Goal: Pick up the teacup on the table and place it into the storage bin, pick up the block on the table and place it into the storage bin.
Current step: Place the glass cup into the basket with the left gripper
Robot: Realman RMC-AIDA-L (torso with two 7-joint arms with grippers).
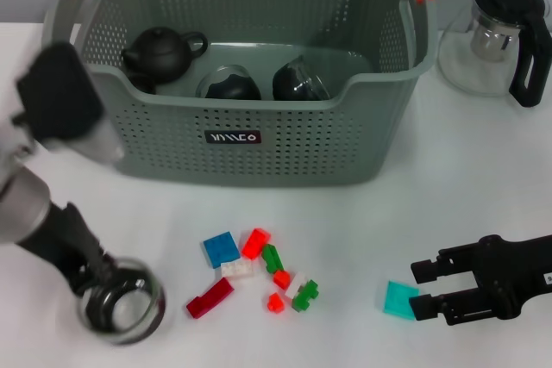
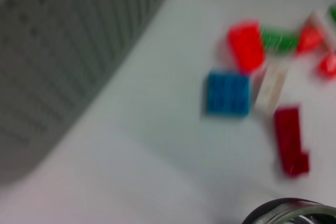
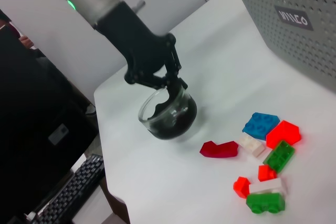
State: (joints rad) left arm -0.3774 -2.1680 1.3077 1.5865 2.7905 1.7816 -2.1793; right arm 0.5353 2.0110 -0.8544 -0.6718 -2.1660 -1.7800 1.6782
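A: Clear glass, round-bodied teacup (image 1: 121, 302) at the near left of the white table (image 1: 448, 178). The left gripper (image 3: 170, 83) is pinched on its rim, one finger inside the bowl and one outside. That suits a thin-walled cup with no handle in sight.

B: Lifted or resting?

A: Cannot tell. In the right wrist view its base reads as on or just above the table. It sits well short of the large grey-green perforated plastic storage bin (image 1: 259, 118) with orange handle ends.

B: What is in the bin?

A: A dark teapot (image 1: 160, 52) and two more dark-looking round glass cups (image 1: 263, 82) lie on its floor. So this looks like one of the later cups to go in.

B: And the right gripper (image 1: 423, 289)?

A: Low over the table at the near right, jaws parted, fingertips just beside a flat teal block (image 1: 399, 300). Not closed on it. Probably lined up for the block step while the left arm handles the cup.

B: Other blocks?

A: A loose cluster of small plastic bricks (image 1: 254, 269) between the two grippers: blue, red, green, white. A glass pitcher (image 1: 498, 36) with a black lid and handle stands past the bin's right end, apart from the work.
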